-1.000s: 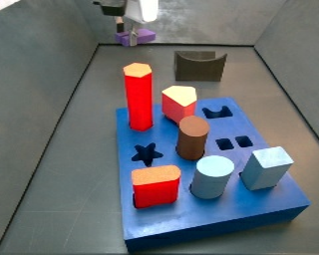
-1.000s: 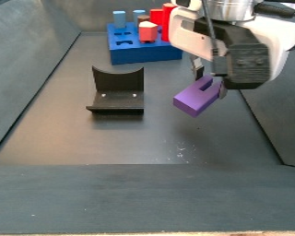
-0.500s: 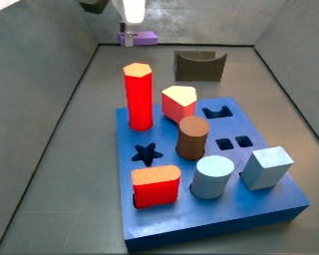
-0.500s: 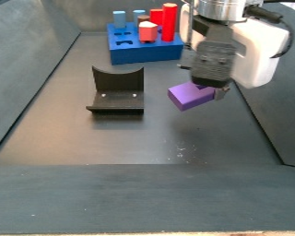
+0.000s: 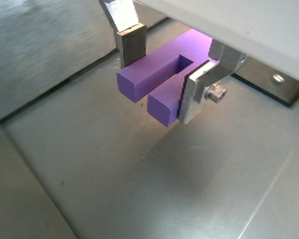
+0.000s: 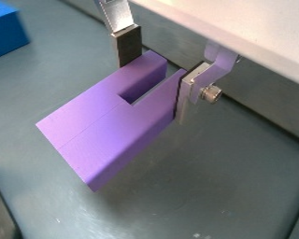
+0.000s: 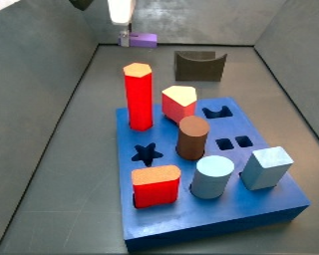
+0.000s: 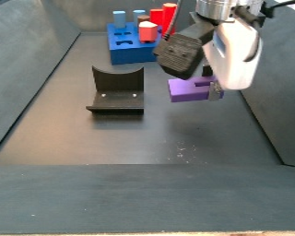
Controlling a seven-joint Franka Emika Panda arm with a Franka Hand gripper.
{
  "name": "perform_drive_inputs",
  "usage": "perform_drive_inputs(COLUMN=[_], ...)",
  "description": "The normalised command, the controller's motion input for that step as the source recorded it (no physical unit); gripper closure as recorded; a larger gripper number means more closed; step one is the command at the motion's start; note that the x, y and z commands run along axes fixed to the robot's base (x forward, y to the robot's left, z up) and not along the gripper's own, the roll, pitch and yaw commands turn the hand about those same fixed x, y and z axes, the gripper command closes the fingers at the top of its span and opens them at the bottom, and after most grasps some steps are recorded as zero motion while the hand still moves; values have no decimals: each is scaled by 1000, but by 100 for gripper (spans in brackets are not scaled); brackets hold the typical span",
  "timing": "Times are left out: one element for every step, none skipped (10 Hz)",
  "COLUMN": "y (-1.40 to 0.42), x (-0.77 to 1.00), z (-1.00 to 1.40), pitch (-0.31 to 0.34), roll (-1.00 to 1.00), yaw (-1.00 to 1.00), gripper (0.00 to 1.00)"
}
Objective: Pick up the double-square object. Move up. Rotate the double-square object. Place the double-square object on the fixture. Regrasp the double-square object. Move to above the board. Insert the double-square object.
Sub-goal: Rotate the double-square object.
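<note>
Purple double-square object sits clamped between my gripper fingers, lifted clear of the grey floor, beside the fixture; the board stands well behind.

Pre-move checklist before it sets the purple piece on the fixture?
1. Grasp: gripper shut on the double-square object, pads on both sides in both wrist views. Ok.
2. Clearance: object is off the floor in a side view. Ok.
3. Fixture: notch holds nothing, nothing on its base. Ok.
4. Alignment: gripper is beside the fixture, not above it. Not ok.
5. Object orientation matches the notch: cannot tell.
6. Board: double-square hole visible, just right of the brown cylinder in a side view.
</note>
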Motion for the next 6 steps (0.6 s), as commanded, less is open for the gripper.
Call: perform_drive_inputs(y=[14,13,13,13,13,13], x=[-20,-20,-20,-20,-20,-20], z=[29,29,29,29,28,28], pitch=[-3,-3,-3,-3,-4,-4], roll=[-4,-4,-5,-5,-6,-6], yaw=[-1000,-1000,-1000,-1000,-1000,-1000], gripper=[100,100,100,100,100,100])
